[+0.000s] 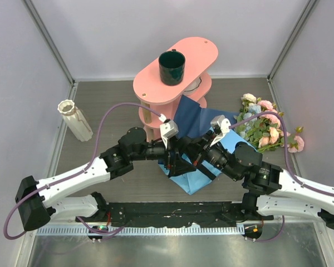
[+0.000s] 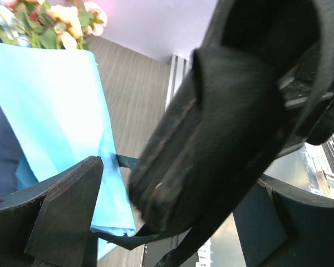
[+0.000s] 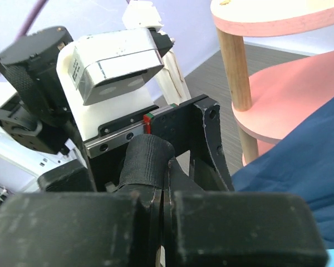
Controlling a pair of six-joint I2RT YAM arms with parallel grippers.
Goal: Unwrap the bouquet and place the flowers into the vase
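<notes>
Open tabletop [image 1: 89,94] flanks the blue wrapping paper [image 2: 50,111] — the left gripper [image 2: 178,217] gapes around the black ribbon [image 2: 211,144], which the right gripper [image 3: 162,217] pinches.

Plain white walls [image 1: 156,28] on three sides, with metal posts [image 1: 47,39] at the back corners. Grey wood-grain tabletop [image 1: 106,94], evenly lit. Pink two-tier stand [image 1: 203,47] on wooden legs, back centre. Shiny metal sheet [image 1: 167,250] along the near edge.

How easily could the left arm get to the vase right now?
Probably yes. The vase stands alone at the left with bare table between it and the left arm, whose open fingers hold nothing. It would first back away from the black ribbon pinched in the right fingers.
</notes>
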